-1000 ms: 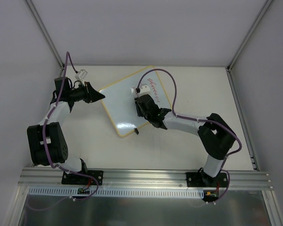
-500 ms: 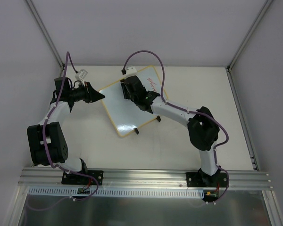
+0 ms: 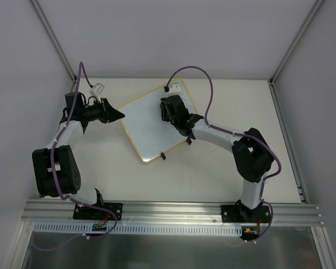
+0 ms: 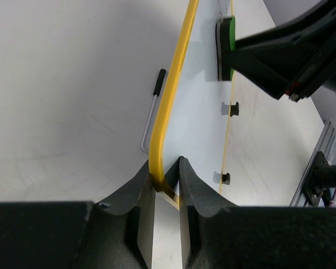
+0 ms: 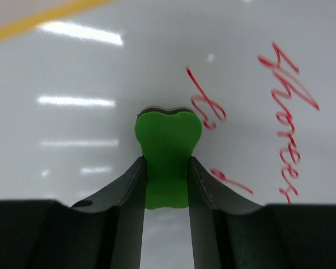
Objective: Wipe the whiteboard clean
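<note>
The whiteboard (image 3: pixel 145 126) lies tilted at the back middle of the table, white with a thin yellow frame (image 4: pixel 175 84). My left gripper (image 3: pixel 121 114) is shut on its left corner, with the frame pinched between the fingertips (image 4: pixel 167 175). My right gripper (image 3: pixel 169 110) stands over the board's upper right part, shut on a green eraser (image 5: pixel 168 140) pressed against the surface. The left wrist view also shows the eraser (image 4: pixel 227 47) on the board. Red handwriting (image 5: pixel 288 120) lies just right of the eraser. The right arm hides it in the top view.
A small white mount sits on my left gripper. Two black feet (image 3: pixel 163 156) stick out from the board's near edge. A thin wire piece (image 4: pixel 151 120) lies on the table beside the frame. Walls close off the table's back and sides.
The right gripper swept the eraser across the board to the upper left, then came back right toward the middle. The left gripper has kept its hold on the corner.
</note>
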Motion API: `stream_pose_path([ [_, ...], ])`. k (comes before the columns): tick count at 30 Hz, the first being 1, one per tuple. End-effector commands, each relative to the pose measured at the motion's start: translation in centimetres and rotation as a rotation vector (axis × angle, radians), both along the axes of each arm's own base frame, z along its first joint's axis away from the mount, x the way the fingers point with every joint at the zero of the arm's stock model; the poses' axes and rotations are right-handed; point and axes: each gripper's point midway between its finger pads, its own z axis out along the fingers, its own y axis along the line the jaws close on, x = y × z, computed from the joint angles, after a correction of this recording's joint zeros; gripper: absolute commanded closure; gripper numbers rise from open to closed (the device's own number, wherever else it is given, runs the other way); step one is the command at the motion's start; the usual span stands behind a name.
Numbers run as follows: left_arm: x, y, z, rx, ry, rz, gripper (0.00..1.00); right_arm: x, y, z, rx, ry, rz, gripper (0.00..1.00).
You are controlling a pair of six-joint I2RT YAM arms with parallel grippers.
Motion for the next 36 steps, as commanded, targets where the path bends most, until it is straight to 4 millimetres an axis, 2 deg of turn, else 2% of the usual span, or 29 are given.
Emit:
stream_pose_path([
  [1, -0.5, -1.5, -0.7, 0.062, -0.078, -0.099, 1.0, -4.6, -4.5, -9.2, -0.12, 0.211, -0.042, 1.0],
  [3, -0.5, -1.5, -0.7, 0.063, -0.077, -0.099, 1.0, -6.1, -5.4, -10.7, -0.111, 0.252, -0.051, 1.0],
  [4, -0.5, -1.5, -0.7, 0.062, -0.075, -0.099, 1.0, -7.1, -6.4, -12.1, -0.132, 0.281, -0.063, 1.0],
  [6, -0.5, -1.5, -0.8, 0.059, -0.072, -0.101, 1.0, -7.5, -6.8, -12.6, -0.134, 0.292, -0.07, 1.0],
  [7, -0.5, -1.6, -0.8, 0.056, -0.07, -0.103, 1.0, -7.4, -6.7, -12.3, -0.134, 0.281, -0.068, 1.0],
  [10, -0.6, -1.6, -0.7, 0.052, -0.068, -0.106, 1.0, -6.2, -5.5, -10.8, -0.133, 0.242, -0.041, 1.0],
  [11, -0.5, -1.6, -0.6, 0.053, -0.073, -0.108, 1.0, -5.1, -4.3, -9.0, -0.106, 0.203, -0.032, 1.0],
  [13, -0.6, -1.6, -0.7, 0.052, -0.069, -0.106, 1.0, -3.9, -2.9, -7.1, -0.089, 0.164, -0.011, 1.0],
  [14, -0.6, -1.6, -0.6, 0.054, -0.073, -0.107, 1.0, -2.7, -1.4, -5.3, -0.064, 0.129, 0.004, 1.0],
  [17, -0.7, -1.6, -0.7, 0.053, -0.07, -0.107, 1.0, -1.3, 0.7, -3.2, -0.033, 0.1, 0.025, 1.0],
  [18, -0.7, -1.6, -0.7, 0.054, -0.071, -0.107, 1.0, -0.5, 1.8, -2.0, -0.011, 0.076, 0.032, 1.0],
  [23, -0.7, -1.6, -0.6, 0.059, -0.075, -0.103, 1.0, -0.5, 4.3, -1.1, 0.033, 0.074, 0.059, 0.99],
  [28, -0.6, -1.5, -0.7, 0.065, -0.076, -0.101, 1.0, -2.2, 3.3, -3.5, 0.002, 0.122, 0.05, 1.0],
  [29, -0.6, -1.5, -0.7, 0.065, -0.075, -0.1, 1.0, -3.1, 2.3, -5.3, -0.026, 0.155, 0.043, 1.0],
  [31, -0.6, -1.5, -0.7, 0.065, -0.076, -0.101, 1.0, -4.3, 1.0, -7.0, -0.048, 0.187, 0.03, 1.0],
  [32, -0.6, -1.5, -0.6, 0.065, -0.078, -0.101, 1.0, -5.3, -0.5, -8.4, -0.068, 0.207, 0.018, 1.0],
  [34, -0.5, -1.5, -0.6, 0.066, -0.078, -0.1, 1.0, -6.5, -2.0, -9.8, -0.086, 0.236, 0.007, 1.0],
  [35, -0.5, -1.5, -0.7, 0.065, -0.078, -0.101, 1.0, -6.9, -2.7, -9.9, -0.085, 0.24, -0.004, 1.0],
  [36, -0.5, -1.5, -0.7, 0.064, -0.076, -0.103, 1.0, -7.9, -4.1, -11.5, -0.117, 0.269, -0.012, 1.0],
])
